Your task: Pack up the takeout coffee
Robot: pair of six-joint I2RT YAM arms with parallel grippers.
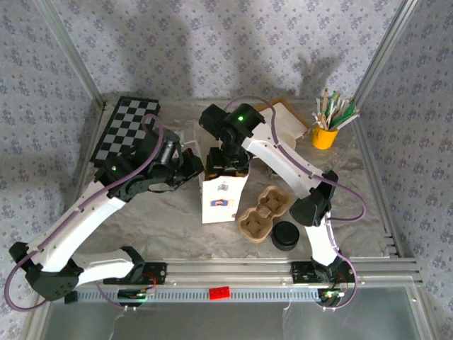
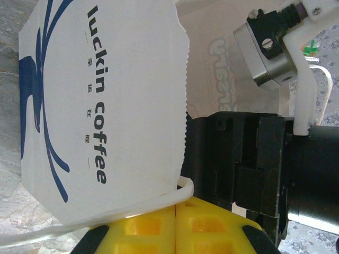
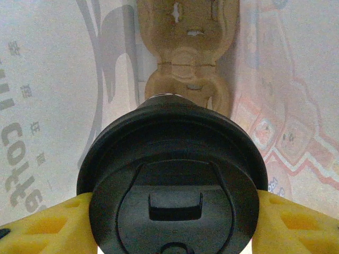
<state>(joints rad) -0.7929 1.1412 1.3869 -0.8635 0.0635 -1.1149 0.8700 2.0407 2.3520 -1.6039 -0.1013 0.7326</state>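
A white "luckin coffee" paper bag [image 1: 224,197] stands upright mid-table. My left gripper [image 1: 192,168] is at its upper left edge, yellow fingers [image 2: 212,227] shut on the bag's thin white handle [image 2: 177,194], with the printed side of the bag [image 2: 106,106] just beyond. Over the bag's open mouth, my right gripper [image 1: 226,161] is shut on a coffee cup by its black lid [image 3: 172,180], a yellow finger [image 3: 42,227] on each side. Below the cup, a brown cardboard carrier [image 3: 185,63] lies inside the bag.
A brown cup carrier [image 1: 263,212] and a black-lidded cup [image 1: 285,235] sit right of the bag. A checkerboard [image 1: 127,131] lies at back left, a yellow pencil cup [image 1: 325,133] at back right, and a tan board [image 1: 287,120] behind the right arm.
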